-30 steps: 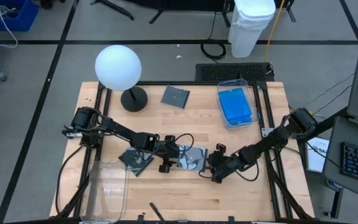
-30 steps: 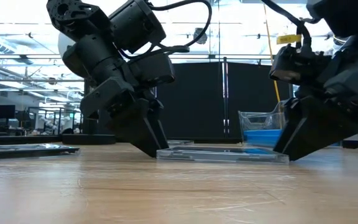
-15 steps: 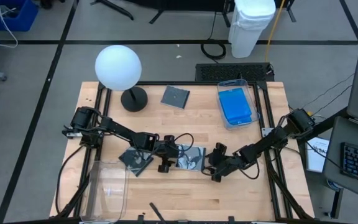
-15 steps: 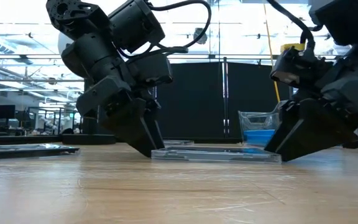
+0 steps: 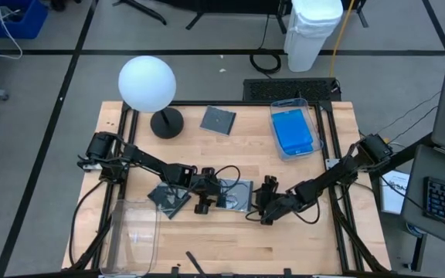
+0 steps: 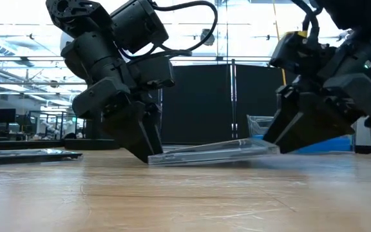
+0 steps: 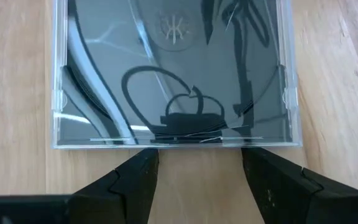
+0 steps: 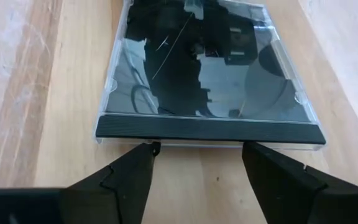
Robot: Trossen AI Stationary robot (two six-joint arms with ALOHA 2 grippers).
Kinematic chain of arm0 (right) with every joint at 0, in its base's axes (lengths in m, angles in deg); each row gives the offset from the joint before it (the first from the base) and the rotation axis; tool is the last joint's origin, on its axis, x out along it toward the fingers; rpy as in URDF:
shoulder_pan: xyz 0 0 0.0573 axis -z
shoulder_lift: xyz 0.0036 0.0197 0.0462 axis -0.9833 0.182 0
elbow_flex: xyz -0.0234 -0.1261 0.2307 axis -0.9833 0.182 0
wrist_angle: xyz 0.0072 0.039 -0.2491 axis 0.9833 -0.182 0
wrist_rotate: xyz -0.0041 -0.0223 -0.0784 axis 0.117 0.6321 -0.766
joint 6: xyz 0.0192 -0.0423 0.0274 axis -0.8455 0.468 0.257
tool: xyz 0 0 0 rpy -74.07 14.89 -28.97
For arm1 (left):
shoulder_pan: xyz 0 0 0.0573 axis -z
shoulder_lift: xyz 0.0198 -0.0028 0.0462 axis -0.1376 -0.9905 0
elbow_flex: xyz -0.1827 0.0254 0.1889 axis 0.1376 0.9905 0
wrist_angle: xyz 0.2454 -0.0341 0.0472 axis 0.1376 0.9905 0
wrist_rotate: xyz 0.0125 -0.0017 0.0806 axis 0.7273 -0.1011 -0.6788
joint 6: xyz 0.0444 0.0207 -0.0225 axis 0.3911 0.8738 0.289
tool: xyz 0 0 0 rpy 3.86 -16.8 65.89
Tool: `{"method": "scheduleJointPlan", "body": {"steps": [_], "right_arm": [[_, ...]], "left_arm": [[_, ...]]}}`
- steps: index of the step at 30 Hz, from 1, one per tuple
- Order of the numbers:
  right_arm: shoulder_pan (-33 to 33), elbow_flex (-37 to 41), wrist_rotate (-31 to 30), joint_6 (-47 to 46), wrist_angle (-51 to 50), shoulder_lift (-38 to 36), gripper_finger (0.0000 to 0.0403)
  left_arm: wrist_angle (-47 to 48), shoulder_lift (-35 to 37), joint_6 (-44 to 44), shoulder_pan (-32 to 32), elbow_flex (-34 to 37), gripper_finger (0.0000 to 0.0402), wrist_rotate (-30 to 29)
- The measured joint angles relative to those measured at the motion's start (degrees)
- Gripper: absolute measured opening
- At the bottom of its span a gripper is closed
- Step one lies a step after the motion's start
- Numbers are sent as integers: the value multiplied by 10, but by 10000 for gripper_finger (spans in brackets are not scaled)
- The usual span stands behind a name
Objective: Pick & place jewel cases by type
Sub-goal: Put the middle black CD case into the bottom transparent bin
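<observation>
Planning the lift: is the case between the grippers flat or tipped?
Tipped. The dark case is raised at the right gripper and rests on the table by the left gripper.

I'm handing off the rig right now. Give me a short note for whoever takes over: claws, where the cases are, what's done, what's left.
Left claw: open, low at the near edge of the middle dark case.
Right claw: open, at that case's opposite edge, which is tilted up off the table in the low view.
Second dark case lies beside the left arm; third dark case sits near the lamp.
Done: blue cases in the far bin.
Left: three dark cases; near bin holds none.
</observation>
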Motion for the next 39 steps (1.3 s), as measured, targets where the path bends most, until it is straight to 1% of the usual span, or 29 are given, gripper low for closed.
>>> {"method": "scheduleJointPlan", "body": {"steps": [7, 12, 15, 18, 20, 23, 28, 32, 34, 39], "right_arm": [[0, -16, -3, 11, -7, -5, 238], [0, -25, -7, 16, -13, -33, 237], [0, -29, -18, 20, 11, -48, 237], [0, -31, -35, 50, 31, -54, 237], [3, -31, -64, 83, 39, -53, 237], [7, -30, -75, 119, 39, -49, 237], [28, -29, -69, 145, 36, -49, 237], [32, -28, -61, 182, 79, -48, 237], [32, -28, -47, 197, 93, -46, 237], [35, -26, -53, 216, 95, -44, 237]], "left_arm": [[15, 0, 3, 0, 0, 237, 2], [18, 0, 8, 0, 0, 237, 5], [18, 0, 9, 0, -1, 237, 8], [8, 0, 8, 0, -1, 237, 9], [-5, -1, 2, 0, -4, 237, 4], [-6, -1, 1, 1, -4, 237, 4], [-5, -1, -1, 2, -4, 237, 4], [-4, -1, 0, 2, -3, 237, 5], [-6, -2, 2, 2, -3, 237, 10], [-5, -3, 3, 2, -3, 237, 13]]}}
